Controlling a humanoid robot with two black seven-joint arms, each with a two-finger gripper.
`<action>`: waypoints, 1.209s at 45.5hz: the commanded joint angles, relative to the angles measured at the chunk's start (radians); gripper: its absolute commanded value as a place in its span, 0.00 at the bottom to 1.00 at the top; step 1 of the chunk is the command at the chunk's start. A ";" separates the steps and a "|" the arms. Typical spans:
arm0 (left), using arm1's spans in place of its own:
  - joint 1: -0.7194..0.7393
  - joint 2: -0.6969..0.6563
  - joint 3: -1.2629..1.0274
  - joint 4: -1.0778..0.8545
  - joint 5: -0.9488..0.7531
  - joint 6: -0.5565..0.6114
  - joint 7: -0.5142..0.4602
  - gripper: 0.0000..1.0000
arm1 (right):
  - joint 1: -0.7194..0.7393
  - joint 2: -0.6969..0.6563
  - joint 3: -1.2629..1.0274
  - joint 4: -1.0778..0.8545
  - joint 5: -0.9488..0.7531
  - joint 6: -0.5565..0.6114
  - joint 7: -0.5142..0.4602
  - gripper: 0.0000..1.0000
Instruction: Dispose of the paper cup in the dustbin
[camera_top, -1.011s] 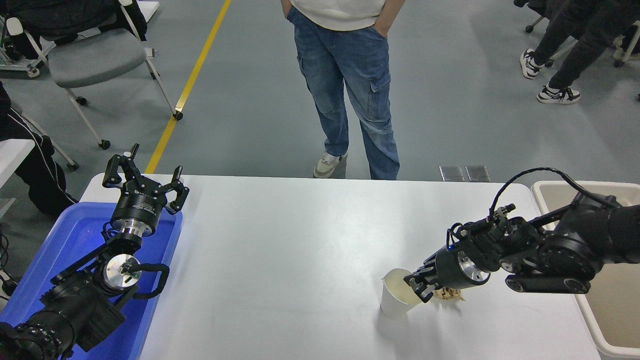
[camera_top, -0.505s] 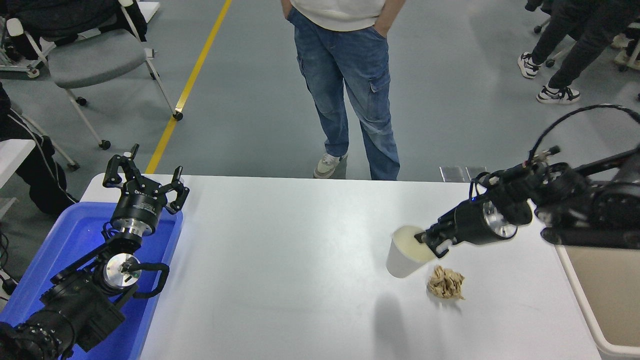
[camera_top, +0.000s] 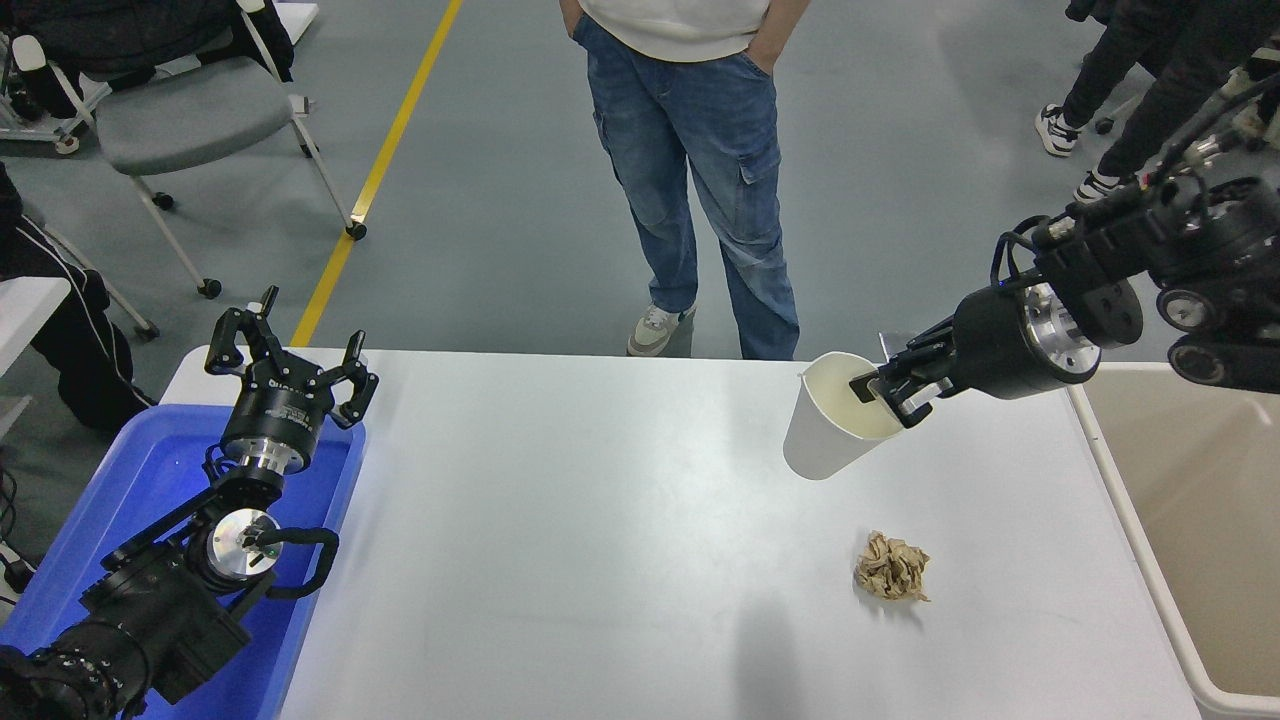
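Observation:
The white paper cup (camera_top: 825, 430) hangs in the air well above the table, tilted, its cream inside facing up and right. My right gripper (camera_top: 888, 393) is shut on the cup's right rim, one finger inside and one outside. The right arm comes in from the upper right edge. The beige dustbin (camera_top: 1195, 520) stands at the table's right end, to the right of and below the cup. My left gripper (camera_top: 290, 362) is open and empty, parked over the blue tray at the lower left.
A crumpled tan paper ball (camera_top: 892, 567) lies on the white table (camera_top: 560, 520) below the cup. A blue tray (camera_top: 150, 480) sits at the left end. A person in jeans (camera_top: 700, 170) stands at the far side. Chairs and other people's legs are further back.
My right gripper has lifted the cup from the table beside the paper ball, up and to the right toward the dustbin. The left arm has not moved.

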 joint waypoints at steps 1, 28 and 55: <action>0.000 0.000 0.000 0.000 0.000 -0.001 -0.001 1.00 | 0.011 -0.038 -0.017 -0.005 0.020 0.006 -0.002 0.00; 0.000 0.000 0.000 0.000 0.000 -0.001 0.001 1.00 | -0.326 -0.638 0.281 -0.138 0.141 -0.118 0.000 0.00; 0.000 0.000 0.000 0.000 0.000 -0.001 0.001 1.00 | -0.779 -0.649 0.408 -0.238 1.161 -0.546 0.021 0.00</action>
